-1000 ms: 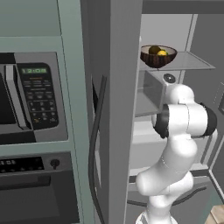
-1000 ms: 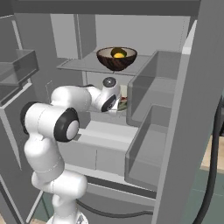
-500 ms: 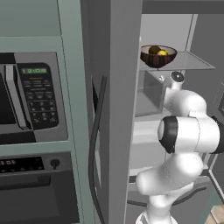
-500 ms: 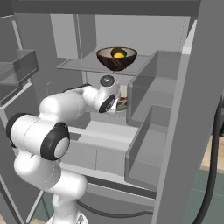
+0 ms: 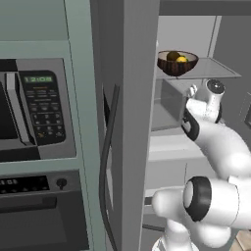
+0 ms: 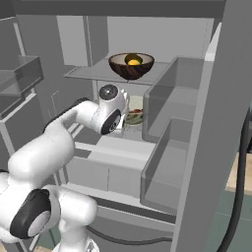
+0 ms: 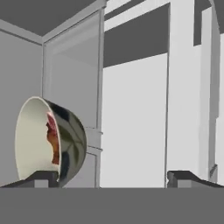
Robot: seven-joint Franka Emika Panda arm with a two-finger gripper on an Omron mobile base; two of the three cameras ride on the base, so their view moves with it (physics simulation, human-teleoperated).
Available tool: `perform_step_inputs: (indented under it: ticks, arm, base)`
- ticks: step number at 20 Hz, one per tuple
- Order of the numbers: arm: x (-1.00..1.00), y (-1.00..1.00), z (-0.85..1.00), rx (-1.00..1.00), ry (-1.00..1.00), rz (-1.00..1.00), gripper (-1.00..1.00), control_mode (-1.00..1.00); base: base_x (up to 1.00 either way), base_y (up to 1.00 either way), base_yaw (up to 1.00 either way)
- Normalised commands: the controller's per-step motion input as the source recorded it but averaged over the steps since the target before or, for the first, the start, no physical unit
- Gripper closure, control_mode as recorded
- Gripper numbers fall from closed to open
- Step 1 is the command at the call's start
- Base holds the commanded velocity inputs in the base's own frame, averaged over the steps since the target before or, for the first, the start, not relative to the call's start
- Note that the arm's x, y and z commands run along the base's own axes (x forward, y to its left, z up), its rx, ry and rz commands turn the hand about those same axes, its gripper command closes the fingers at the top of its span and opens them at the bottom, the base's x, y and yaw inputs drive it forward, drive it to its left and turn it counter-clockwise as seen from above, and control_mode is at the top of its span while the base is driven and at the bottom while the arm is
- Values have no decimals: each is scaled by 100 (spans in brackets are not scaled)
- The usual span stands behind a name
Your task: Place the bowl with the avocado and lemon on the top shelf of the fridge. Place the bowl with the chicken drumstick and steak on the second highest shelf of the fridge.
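Inside the open fridge, top shelf (image 6: 93, 74): one bowl with the avocado and lemon (image 6: 131, 65), wide, shallow, dark brown outside with a wood-like grain, lighter tan within. It stands upright near the middle of the glass panel. The lemon (image 6: 134, 61) shows as a bright yellow oval at the bowl's centre; the avocado (image 5: 172, 56) is a dark green-brown lump just beside it, seen best from the left base view. This half of the task looks complete.

Second highest shelf, below: one pale grey-cream bowl (image 7: 48, 140), glossy and darker on its outer wall. In the hand view it appears on its side because the camera is rolled; the right base view shows a sliver of it (image 6: 134, 117) sitting on the shelf behind the wrist. Contents: the steak (image 7: 53, 142), a red-pink slab against the cream interior. The chicken drumstick cannot be made out from these angles.

Gripper (image 7: 111, 178): jaws spread wide, holding nothing; one fingertip sits at the pale bowl's lower rim, and contact cannot be told; the other is well apart from it.

Status, as a judgement: both bowls appear delivered to their shelves. What remains is likely only drawing the arm clear of the compartment without nudging the pale bowl.
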Motion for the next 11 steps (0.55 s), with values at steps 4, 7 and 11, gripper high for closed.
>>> perform_step_inputs:
  ticks: [4, 7, 11]
  arm:
    - [-100, 1, 63, 0, 0, 0, -100, -100]
    - [-100, 8, 74, 0, 0, 0, -100, -100]
    - [-100, 8, 83, 0, 0, 0, -100, -100]
  base:
    - [0, 0, 0]
    - [0, 0, 0]
    - [0, 0, 0]
